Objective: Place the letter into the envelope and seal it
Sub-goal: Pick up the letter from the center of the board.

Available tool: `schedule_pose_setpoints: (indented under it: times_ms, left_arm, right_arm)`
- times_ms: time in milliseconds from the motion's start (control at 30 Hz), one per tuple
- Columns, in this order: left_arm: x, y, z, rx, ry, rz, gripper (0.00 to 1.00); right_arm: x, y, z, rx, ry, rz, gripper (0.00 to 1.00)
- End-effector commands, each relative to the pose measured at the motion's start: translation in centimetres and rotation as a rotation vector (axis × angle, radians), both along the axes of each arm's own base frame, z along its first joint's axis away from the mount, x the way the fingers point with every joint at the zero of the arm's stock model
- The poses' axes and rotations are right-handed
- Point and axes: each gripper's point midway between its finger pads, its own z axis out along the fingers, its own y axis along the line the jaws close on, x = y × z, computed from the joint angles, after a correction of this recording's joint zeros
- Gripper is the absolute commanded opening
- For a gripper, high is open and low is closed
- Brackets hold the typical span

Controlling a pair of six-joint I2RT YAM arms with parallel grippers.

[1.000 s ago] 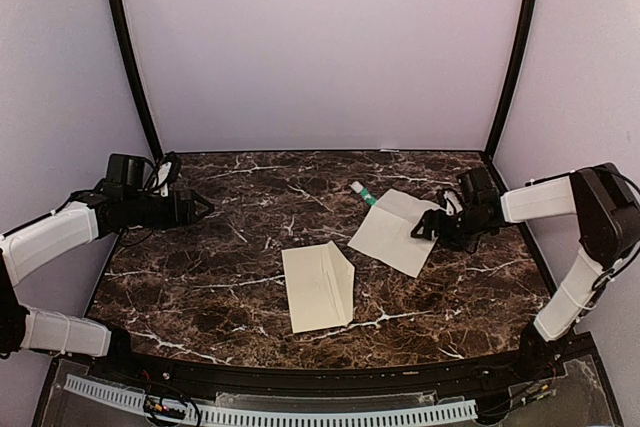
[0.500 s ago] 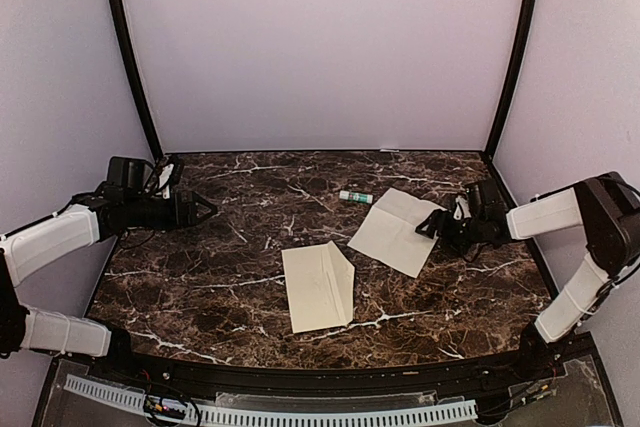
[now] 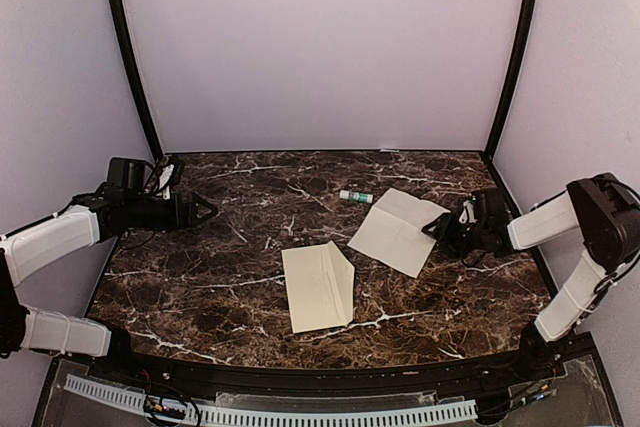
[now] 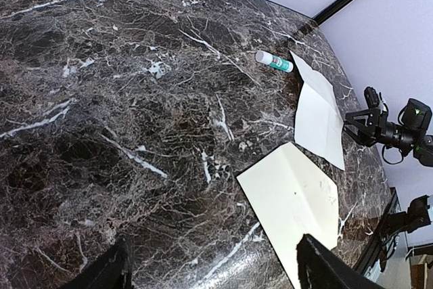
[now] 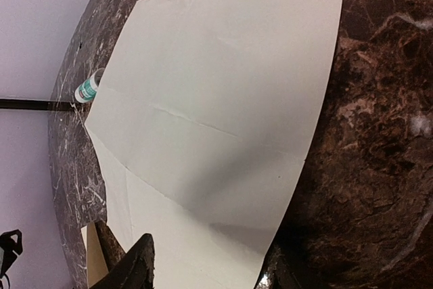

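The letter [image 3: 398, 231] lay flat right of centre, the envelope [image 3: 318, 287] nearer the front. The left gripper [image 3: 206, 209] was spread, well apart from both. The right gripper [image 3: 431, 230] was at the letter's edge; it was half open and closing, holding nothing.

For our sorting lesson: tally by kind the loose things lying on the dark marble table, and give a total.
Flat cream creased paper letter: 1
Long narrow cream paper envelope with flap: 1
Small white-and-green tube: 1
Total: 3
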Motion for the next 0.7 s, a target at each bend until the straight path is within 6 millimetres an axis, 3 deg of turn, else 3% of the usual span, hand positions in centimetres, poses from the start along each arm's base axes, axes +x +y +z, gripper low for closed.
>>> schedule_pose_setpoints:
  times_ms: [0,667]
  left_arm:
    - [-0.1,-0.2,-0.2,0.000,-0.008,-0.015,0.82]
    - [0.0,-0.1,-1.2,0.016,0.024,-0.014,0.82]
  right_arm:
    - [-1.2,-0.8,-2.3,0.008,0.069,-0.035,0.51]
    - [-0.6,-1.2,-2.5,0.047,0.030,-0.044,0.10]
